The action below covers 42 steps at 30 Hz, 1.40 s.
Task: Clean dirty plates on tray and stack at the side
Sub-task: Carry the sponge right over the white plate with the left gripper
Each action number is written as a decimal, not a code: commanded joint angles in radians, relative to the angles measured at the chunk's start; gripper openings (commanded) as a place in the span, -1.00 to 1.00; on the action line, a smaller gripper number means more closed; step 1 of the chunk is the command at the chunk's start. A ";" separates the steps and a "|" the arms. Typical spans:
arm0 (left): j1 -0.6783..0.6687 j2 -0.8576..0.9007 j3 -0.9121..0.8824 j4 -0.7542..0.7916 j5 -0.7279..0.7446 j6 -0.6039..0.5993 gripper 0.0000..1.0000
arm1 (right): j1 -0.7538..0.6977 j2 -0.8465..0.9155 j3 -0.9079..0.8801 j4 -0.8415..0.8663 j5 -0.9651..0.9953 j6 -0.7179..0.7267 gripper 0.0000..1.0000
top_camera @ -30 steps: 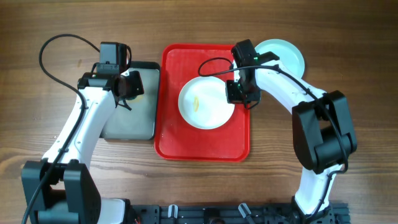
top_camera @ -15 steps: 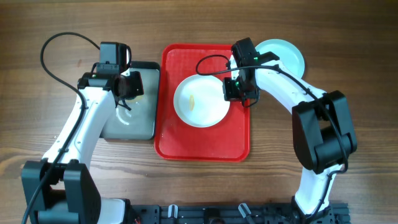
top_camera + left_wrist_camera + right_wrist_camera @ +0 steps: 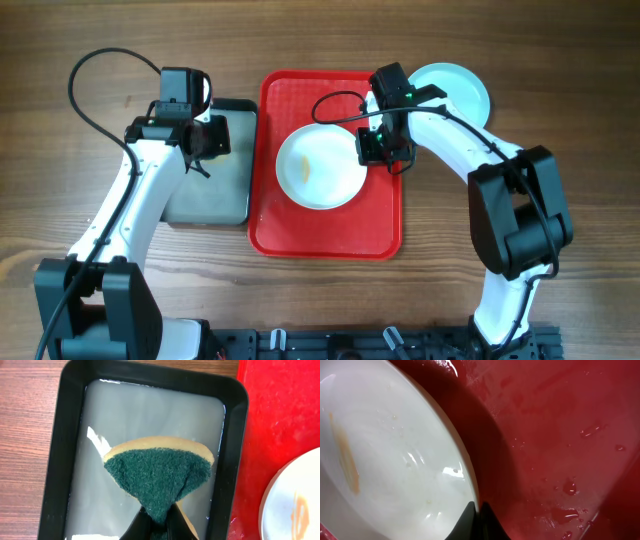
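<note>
Rightward of our left gripper [image 3: 159,521], closed on a green-faced scouring sponge [image 3: 157,477] above the water-filled dark grey tray [image 3: 56,460], lies the smeared round white plastic plate [image 3: 318,167] on the bright red rectangular tray [image 3: 330,236]. Our right gripper [image 3: 477,509], nearer, pinches that plate's right-hand rim, jaws fully closed on it.

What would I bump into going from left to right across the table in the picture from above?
dark grey tray → red tray, with the white plate lying on it → pale aqua plate
</note>
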State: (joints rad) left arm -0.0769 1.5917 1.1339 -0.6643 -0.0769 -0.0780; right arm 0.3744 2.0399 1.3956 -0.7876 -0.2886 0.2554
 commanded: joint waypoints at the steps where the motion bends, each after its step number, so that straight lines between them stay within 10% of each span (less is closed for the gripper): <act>1: 0.001 0.010 -0.006 0.011 0.009 0.030 -0.92 | 0.006 -0.013 -0.010 -0.002 -0.020 -0.019 -0.91; 32: 0.026 0.110 0.250 -0.217 -0.025 0.023 -0.92 | 0.022 -0.013 -0.010 -0.013 -0.095 -0.019 -0.91; 42: -0.029 0.123 0.250 -0.214 0.404 0.041 -0.92 | 0.022 -0.013 -0.010 -0.009 -0.094 -0.019 -0.91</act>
State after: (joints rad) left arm -0.0784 1.7130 1.3743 -0.8795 0.1326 -0.0525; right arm 0.3923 2.0399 1.3956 -0.7990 -0.3592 0.2554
